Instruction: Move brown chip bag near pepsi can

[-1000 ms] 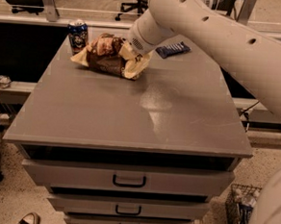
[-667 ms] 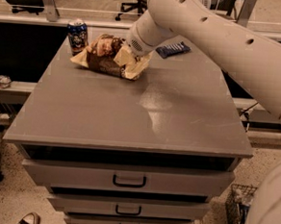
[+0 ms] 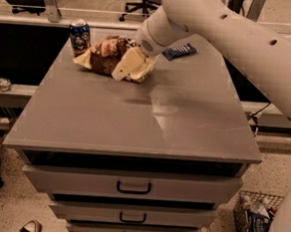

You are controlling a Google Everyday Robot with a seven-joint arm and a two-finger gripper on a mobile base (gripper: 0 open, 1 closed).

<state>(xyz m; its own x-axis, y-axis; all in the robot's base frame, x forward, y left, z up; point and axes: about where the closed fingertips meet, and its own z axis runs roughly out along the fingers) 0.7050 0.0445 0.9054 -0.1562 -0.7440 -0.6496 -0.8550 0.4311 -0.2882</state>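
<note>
Gripper: the gripper (image 3: 134, 63) is down at the right end of the brown chip bag (image 3: 106, 55), at the back left of the cabinet top (image 3: 135, 117).
Grip: cannot tell. The wrist covers it, and the pale shape there could be the tool or the bag's cream end.
Arm: the big white arm (image 3: 231, 39) sweeps in from the right edge and slants down and left across the far side of the top.
Brown chip bag: it lies on the top with its dark brown middle up and cream ends left and right. The right end is under the wrist.
Pepsi can: the pepsi can (image 3: 79, 36) stands upright at the back left corner, just beside the bag's left end. Whether they touch is not clear.
Blue bar: 1 flat dark blue wrapped bar (image 3: 180, 51) lies near the back edge, right of the wrist and apart from the bag.
Cabinet front: 3 drawers are stacked below, and the top one has a dark handle (image 3: 133, 187).
Floor right: a wire basket (image 3: 255, 223) sits beside the cabinet with items inside.
</note>
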